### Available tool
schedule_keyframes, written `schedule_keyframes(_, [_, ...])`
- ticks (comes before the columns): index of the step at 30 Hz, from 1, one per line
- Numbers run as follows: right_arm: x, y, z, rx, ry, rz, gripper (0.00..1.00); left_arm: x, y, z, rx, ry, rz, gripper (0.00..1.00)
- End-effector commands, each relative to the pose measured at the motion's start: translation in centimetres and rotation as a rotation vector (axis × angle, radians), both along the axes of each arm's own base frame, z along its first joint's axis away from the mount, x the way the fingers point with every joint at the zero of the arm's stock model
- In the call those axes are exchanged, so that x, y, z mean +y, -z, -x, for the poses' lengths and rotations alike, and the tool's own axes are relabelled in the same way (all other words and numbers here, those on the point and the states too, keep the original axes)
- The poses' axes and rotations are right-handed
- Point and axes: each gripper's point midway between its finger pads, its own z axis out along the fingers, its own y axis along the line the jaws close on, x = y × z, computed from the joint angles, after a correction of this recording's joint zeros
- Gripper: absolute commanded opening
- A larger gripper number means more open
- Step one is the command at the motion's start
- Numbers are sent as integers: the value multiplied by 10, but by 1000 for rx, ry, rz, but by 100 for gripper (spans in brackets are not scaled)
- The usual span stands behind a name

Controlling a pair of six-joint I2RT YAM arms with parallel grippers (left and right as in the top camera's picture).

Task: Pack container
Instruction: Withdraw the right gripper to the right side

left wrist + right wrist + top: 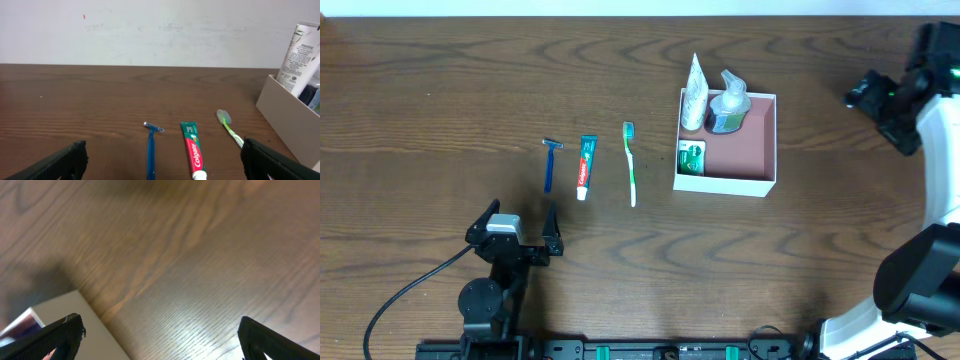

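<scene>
A robotics lab or test bench is indicated, not a home. 2 robot arms, the left arm (pixel 488 290) and the right arm (pixel 932 250), are mounted at the near edge of a dark wood-grain table (pixel 440 80), where a black mounting rail (pixel 650 350) and a loose black cable (pixel 405 290) are also seen. A plain white wall (pixel 150 30) is seen behind the table. A razor (pixel 550 165), a toothpaste tube (pixel 586 167) and a toothbrush (pixel 630 165) are laid in a neat parallel row near a white-walled container (pixel 725 185).
</scene>
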Motion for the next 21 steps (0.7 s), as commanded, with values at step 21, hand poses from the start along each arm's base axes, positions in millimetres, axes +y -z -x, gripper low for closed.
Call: schedule_keyframes(21, [-10,86,14,29,140,-20,99,-32,-16,5,-68,187,53,98])
